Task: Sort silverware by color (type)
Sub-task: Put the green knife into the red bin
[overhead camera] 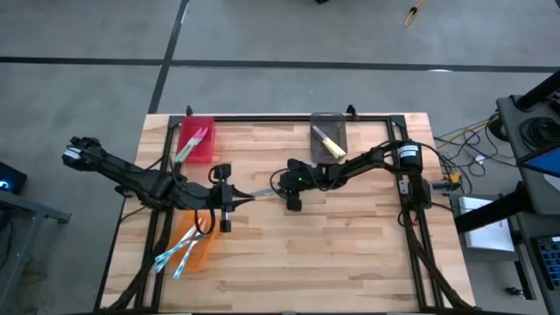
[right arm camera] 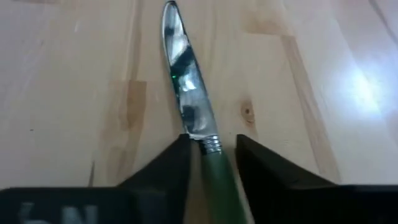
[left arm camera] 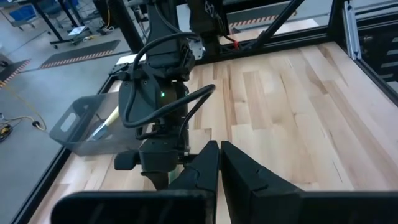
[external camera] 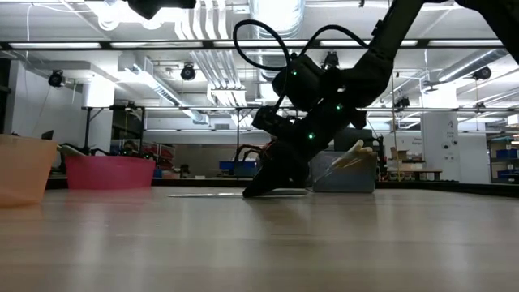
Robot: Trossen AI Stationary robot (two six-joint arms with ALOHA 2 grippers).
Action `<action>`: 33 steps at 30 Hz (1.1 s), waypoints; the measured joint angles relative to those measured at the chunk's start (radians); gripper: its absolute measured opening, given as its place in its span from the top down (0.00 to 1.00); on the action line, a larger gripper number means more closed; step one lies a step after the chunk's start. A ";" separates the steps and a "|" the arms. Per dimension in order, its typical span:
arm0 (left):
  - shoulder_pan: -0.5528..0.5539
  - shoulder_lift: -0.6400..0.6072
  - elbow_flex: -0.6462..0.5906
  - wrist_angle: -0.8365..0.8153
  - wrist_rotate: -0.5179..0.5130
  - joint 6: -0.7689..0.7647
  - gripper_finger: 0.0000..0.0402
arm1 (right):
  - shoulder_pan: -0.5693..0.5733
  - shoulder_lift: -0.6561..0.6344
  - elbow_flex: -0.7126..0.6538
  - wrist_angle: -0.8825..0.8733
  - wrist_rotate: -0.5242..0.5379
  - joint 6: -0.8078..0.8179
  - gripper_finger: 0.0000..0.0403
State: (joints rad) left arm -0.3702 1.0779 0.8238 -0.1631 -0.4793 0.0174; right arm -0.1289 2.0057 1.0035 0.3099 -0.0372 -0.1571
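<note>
A knife with a green handle [right arm camera: 217, 180] and a silver blade [right arm camera: 183, 74] lies flat on the wood table, also seen in the high view [overhead camera: 262, 192] and the low view [external camera: 203, 194]. My right gripper [right arm camera: 212, 146] [overhead camera: 282, 187] is down at the table, open, with one finger on each side of the handle just behind the blade. My left gripper [left arm camera: 219, 158] [overhead camera: 249, 199] is shut and holds nothing. It hovers beyond the blade's tip and points at the right gripper. My right gripper stands astride the knife's green handle at its blade end [right arm camera: 214, 158], slanting down from the table's right, with its fingers along the knife. One finger [right arm camera: 177, 162] lies close against the handle and a gap shows at the other. I cannot tell whether either touches. The knife lies flat on the table.
A red bin [overhead camera: 197, 140] at the far left holds green-handled knives. A grey bin [overhead camera: 330, 137] at the far middle holds yellow-handled ones. From an orange bin [overhead camera: 198, 247] at the near left, light-blue-handled knives stick out. A black frame runs along the table's edges [overhead camera: 411, 210].
</note>
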 joint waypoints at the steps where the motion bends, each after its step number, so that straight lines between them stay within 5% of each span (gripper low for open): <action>1: 0.000 0.000 0.000 0.000 0.000 0.000 1.00 | 0.002 0.010 0.000 -0.001 0.000 0.001 0.74; 5: 0.000 0.000 0.000 0.001 0.000 0.000 1.00 | 0.004 0.064 -0.002 0.007 -0.015 0.008 0.91; 12: 0.000 0.001 0.000 0.003 0.000 0.002 1.00 | 0.020 0.076 -0.009 0.131 -0.112 0.101 0.92; 18: -0.010 -0.004 0.000 -0.004 0.000 -0.013 1.00 | 0.039 -0.077 -0.122 0.229 -0.168 0.112 0.92; 26: -0.046 -0.014 -0.002 0.077 -0.001 0.059 1.00 | 0.038 -0.310 -0.353 0.619 -0.182 0.251 0.99; 33: -0.046 -0.005 -0.020 0.143 0.025 0.061 1.00 | 0.038 -0.413 -0.408 0.430 -0.189 0.181 0.99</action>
State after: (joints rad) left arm -0.4160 1.0728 0.8034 -0.0202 -0.4542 0.0788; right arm -0.0914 1.5924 0.5952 0.7403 -0.2263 0.0237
